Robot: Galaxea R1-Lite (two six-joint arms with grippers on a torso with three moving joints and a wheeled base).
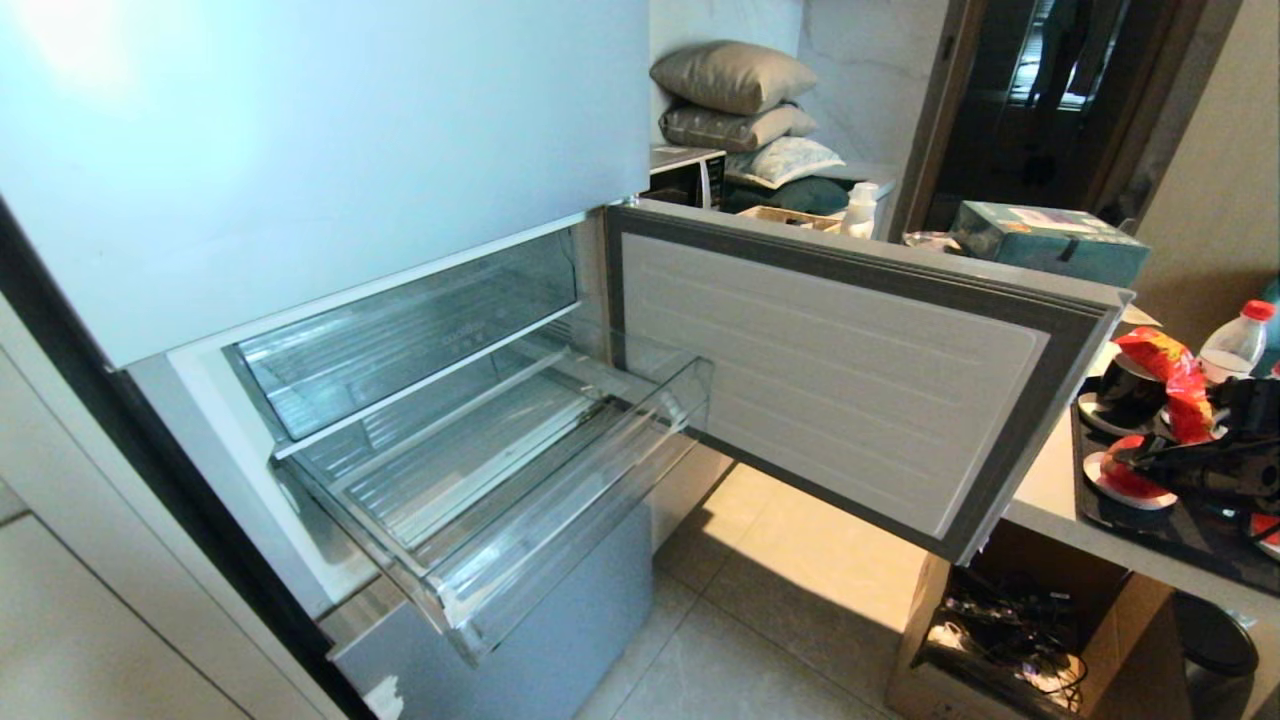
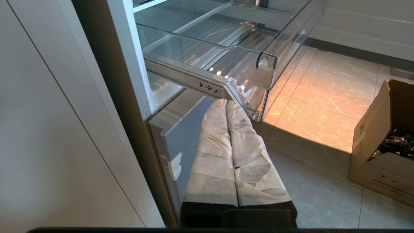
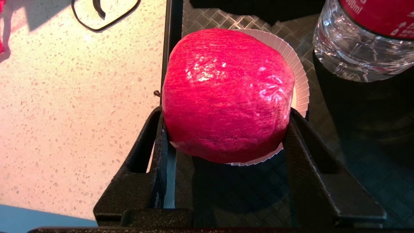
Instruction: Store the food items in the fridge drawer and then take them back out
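A round red food item [image 3: 226,90] sits in a white fluted paper liner [image 3: 300,81] on a dark tray [image 3: 355,145]. My right gripper [image 3: 226,113] is shut on it, one black finger pressed against each side. In the head view this gripper [image 1: 1128,466] reaches over the tray at the far right, with the red food item [image 1: 1122,484] at its tips. The fridge drawer [image 1: 580,490] is pulled out, clear and with nothing in it. My left gripper [image 2: 226,103] is shut, its white-wrapped fingers just below the corner of the drawer [image 2: 284,35].
The fridge door [image 1: 830,370] stands open between the drawer and the speckled counter [image 3: 81,97]. A clear bottle [image 3: 362,42] stands close beside the food item, near a red snack bag [image 1: 1170,370]. A cardboard box [image 1: 1000,630] sits on the floor under the counter.
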